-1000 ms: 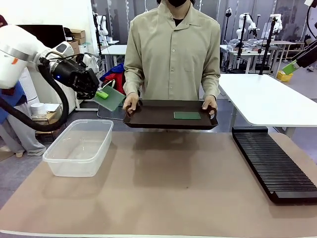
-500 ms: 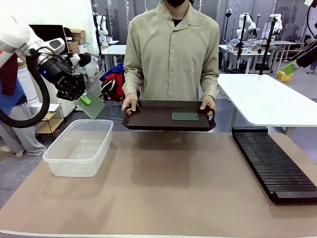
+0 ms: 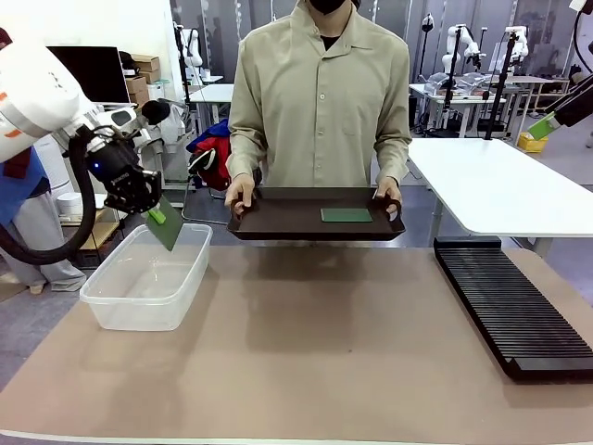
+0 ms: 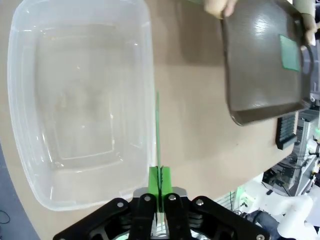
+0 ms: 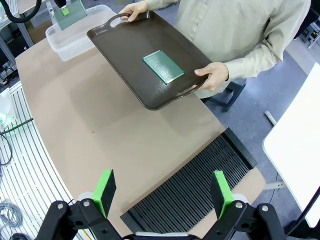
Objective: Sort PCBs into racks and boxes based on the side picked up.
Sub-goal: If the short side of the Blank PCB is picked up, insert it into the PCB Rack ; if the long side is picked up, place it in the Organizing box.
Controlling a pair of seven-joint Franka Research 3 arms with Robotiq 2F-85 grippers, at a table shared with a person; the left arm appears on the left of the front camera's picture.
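My left gripper is shut on a green PCB, held tilted just above the far rim of the clear box. In the left wrist view that PCB shows edge-on between my green pads, beside the box. A second PCB lies flat on the dark brown tray that a person holds with both hands. The black rack lies at the table's right side. My right gripper is open high over the rack, looking down on the tray's PCB.
The person stands at the far edge, holding the tray above the brown table mat. A white table stands behind the rack. My right arm's green-padded end shows at the upper right.
My left arm has carried the PCB leftwards and down, from beside the tray to just over the box's far rim. The tray has barely moved.
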